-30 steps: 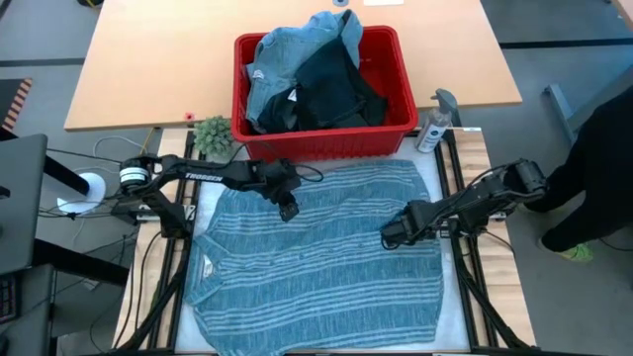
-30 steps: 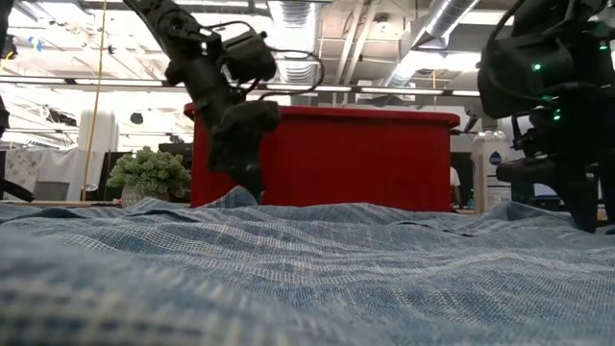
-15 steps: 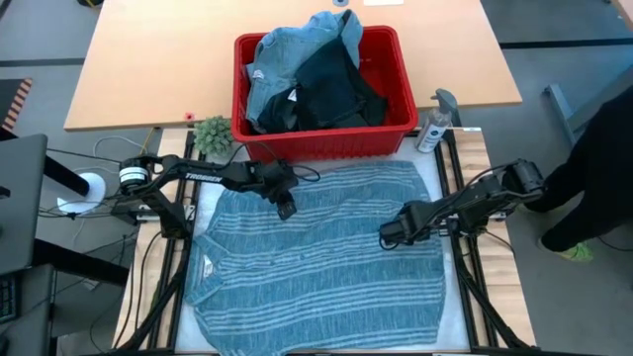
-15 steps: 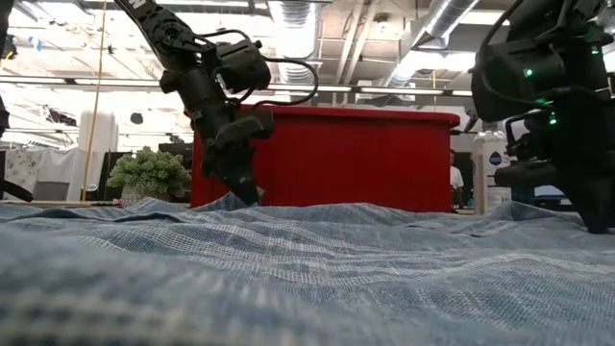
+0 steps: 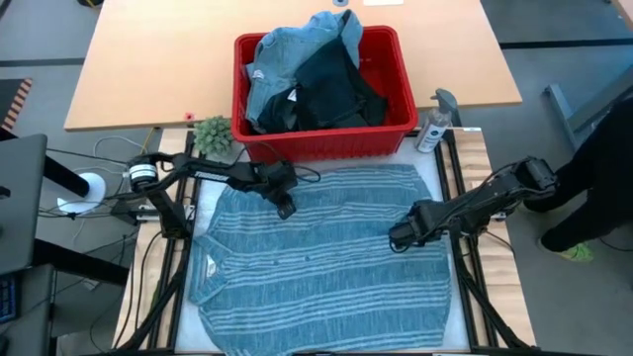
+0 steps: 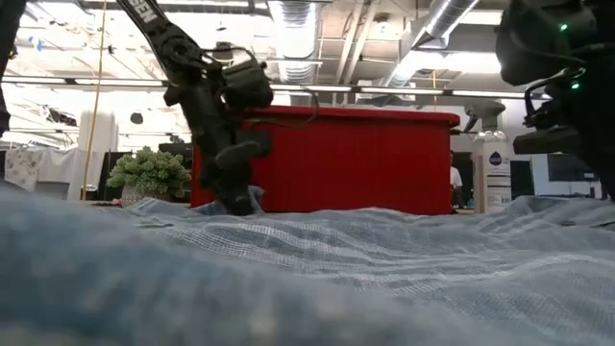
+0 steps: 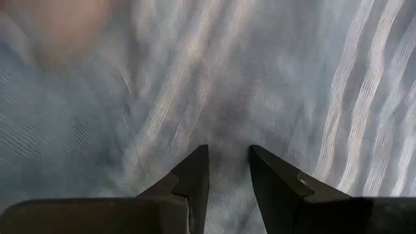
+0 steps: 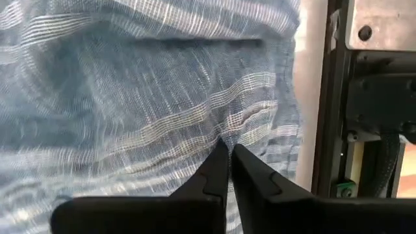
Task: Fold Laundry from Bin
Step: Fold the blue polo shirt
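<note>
The blue-grey white-striped shirt [image 5: 316,267] lies spread flat on the table, collar at the near left. My left gripper [image 5: 286,208] stands on its far part, in front of the bin, with its fingers a little apart [image 7: 227,162]. My right gripper [image 5: 399,240] is shut on the shirt near its right edge. The red bin [image 5: 321,143] stands just beyond the shirt. It holds light blue and dark garments [image 5: 307,69]. My left gripper comes down slanting from the table's left, and its fingertips [image 7: 198,162] rest on the shirt's far part. A small ridge of cloth [image 6: 252,195] stands beside them. Whether cloth is caught between the fingers I cannot tell. My right gripper pinches a small pucker of the shirt [image 8: 224,133] between its two fingertips, close to the shirt's right edge. The fingers slant down from the table's right. Creases run out from the pinch, and the cloth there lies low on the table.
A spray bottle [image 5: 435,124] stands right of the bin and a small green plant [image 5: 212,135] left of it. Black frame rails [image 5: 465,277] run along the table's sides. A person in dark clothes [image 5: 603,168] stands at the right.
My right gripper has closed on the shirt and moved slightly toward the table's right edge. My left gripper has sunk a little onto the cloth and drifted slightly left.
</note>
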